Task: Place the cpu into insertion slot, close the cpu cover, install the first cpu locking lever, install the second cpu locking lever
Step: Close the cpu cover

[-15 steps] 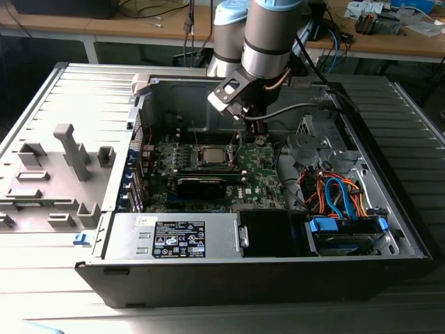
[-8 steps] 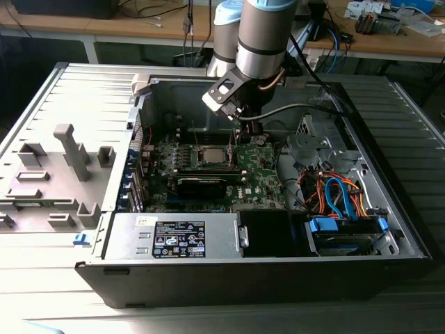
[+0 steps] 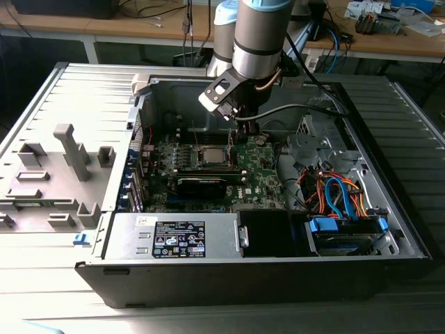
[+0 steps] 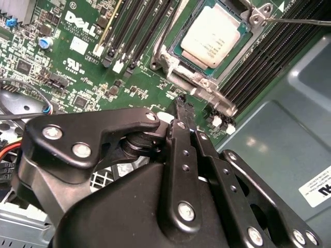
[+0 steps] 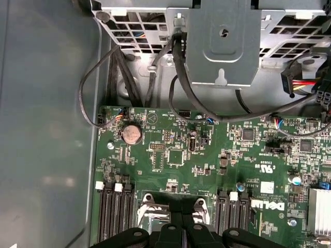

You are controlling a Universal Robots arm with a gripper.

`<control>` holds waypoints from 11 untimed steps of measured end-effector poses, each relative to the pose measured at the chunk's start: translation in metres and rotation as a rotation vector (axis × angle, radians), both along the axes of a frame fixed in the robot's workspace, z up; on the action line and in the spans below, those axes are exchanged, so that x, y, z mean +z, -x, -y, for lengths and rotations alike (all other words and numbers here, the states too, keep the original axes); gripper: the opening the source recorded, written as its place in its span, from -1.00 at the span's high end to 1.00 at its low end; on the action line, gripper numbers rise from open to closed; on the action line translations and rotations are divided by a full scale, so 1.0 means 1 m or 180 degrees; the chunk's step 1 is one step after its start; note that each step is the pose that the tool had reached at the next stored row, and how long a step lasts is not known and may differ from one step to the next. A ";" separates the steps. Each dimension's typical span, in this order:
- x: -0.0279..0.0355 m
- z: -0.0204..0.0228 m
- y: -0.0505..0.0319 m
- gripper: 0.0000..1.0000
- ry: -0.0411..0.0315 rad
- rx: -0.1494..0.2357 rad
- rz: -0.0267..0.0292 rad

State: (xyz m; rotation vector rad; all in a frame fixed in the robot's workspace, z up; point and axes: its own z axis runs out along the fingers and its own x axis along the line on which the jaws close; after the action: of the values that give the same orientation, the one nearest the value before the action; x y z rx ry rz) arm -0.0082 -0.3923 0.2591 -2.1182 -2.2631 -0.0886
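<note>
One black gripper, its fingers pressed together with nothing between them, hovers over the green circuit board just beside the silvery-rimmed square insertion slot, where the small flat silvery-grey square cpu already lies seated.

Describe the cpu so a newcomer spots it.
In the open computer case lies a green circuit board. Between its banks of long black slots sits the cpu: a flat silvery square in a metal rim, unlike the dark chips nearby.
</note>
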 end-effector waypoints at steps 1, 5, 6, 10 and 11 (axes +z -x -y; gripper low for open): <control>-0.0001 0.0000 0.0003 0.79 0.0000 0.0000 0.0000; -0.0003 0.0000 0.0014 0.79 0.0000 0.0001 0.0000; -0.0003 0.0000 0.0016 0.79 0.0000 0.0000 0.0000; -0.0005 0.0000 0.0020 0.79 0.0000 0.0000 0.0000; -0.0005 0.0000 0.0021 0.79 0.0000 0.0000 0.0000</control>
State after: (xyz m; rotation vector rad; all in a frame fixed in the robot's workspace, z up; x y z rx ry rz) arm -0.0103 -0.3923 0.2586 -2.1182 -2.2630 -0.0887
